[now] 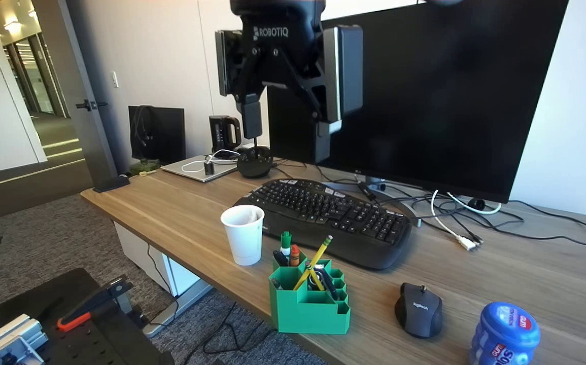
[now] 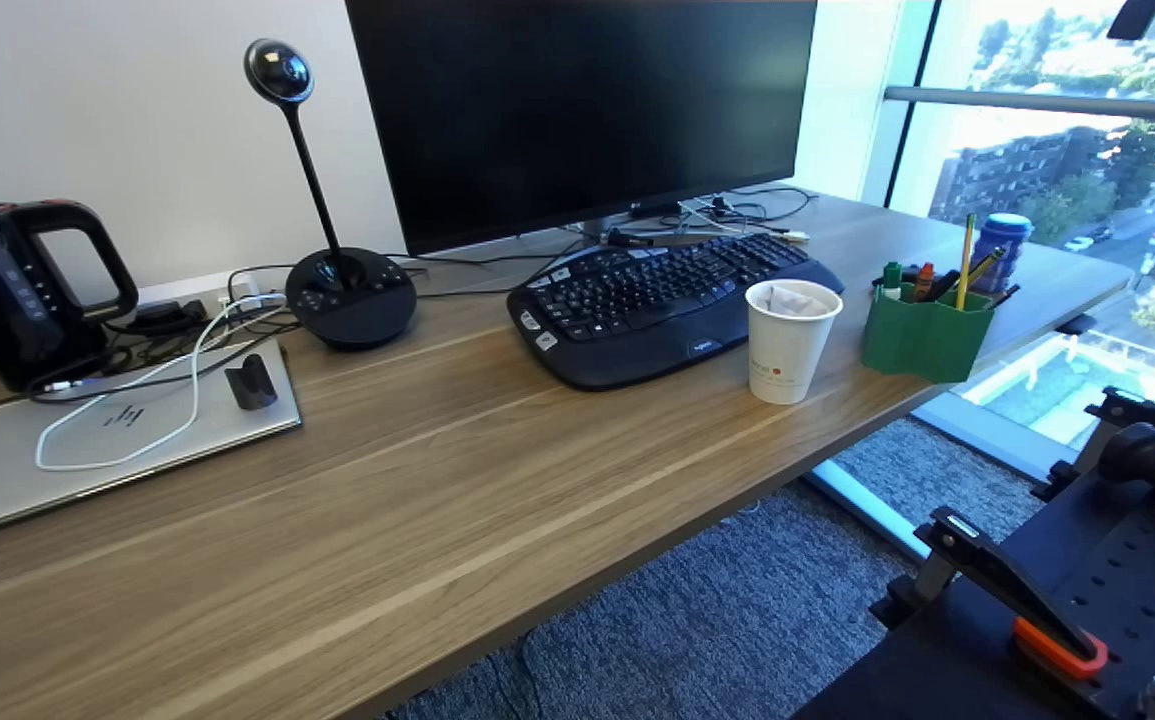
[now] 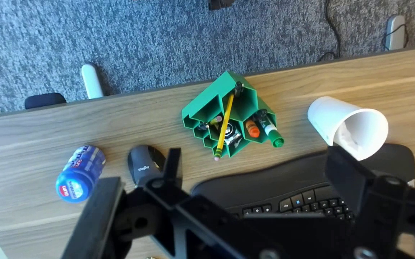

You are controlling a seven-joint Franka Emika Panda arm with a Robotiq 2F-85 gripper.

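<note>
The gripper (image 1: 288, 137) hung high above the things on the desk (image 1: 171, 197), with the big screen (image 1: 414, 111) behind it in an exterior view. Its jaws were wide apart. It held nothing and touched nothing that I could see. In the wrist view, the keyboard (image 1: 323, 220) and the green box (image 1: 310, 319) showed below it; which was nearer, I could not tell. The box sat right by the desk's edge. A long yellow pencil (image 3: 224, 127) leaned in it. The white cup (image 2: 787, 350) stood upright near the box. The mouse (image 1: 418, 312) and the blue tub (image 1: 505, 337) were on the box's other side.

Any low move there called for care, I thought. Slow and straight seemed best, missing the pencil. The cup looked light, so a bump might have tipped it.
</note>
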